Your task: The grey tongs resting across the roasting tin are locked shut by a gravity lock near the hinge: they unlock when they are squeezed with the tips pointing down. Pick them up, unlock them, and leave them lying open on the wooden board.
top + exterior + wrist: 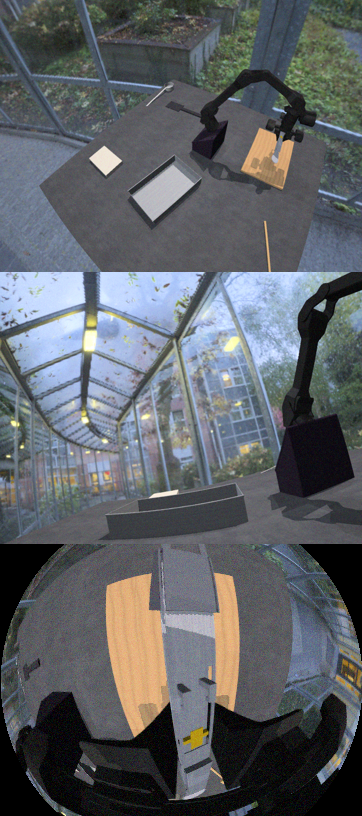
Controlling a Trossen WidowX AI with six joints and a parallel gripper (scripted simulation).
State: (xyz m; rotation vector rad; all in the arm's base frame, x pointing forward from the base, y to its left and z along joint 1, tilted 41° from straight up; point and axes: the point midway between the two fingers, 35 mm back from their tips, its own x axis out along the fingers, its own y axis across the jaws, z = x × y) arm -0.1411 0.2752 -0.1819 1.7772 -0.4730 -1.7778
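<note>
Jaws: clamped on the grey tongs (277, 150) near the hinge.
Tongs: tips down, above the wooden board (260, 152).
Roasting tin (193, 173): on the surface (117, 204), well apart from the board.
</note>
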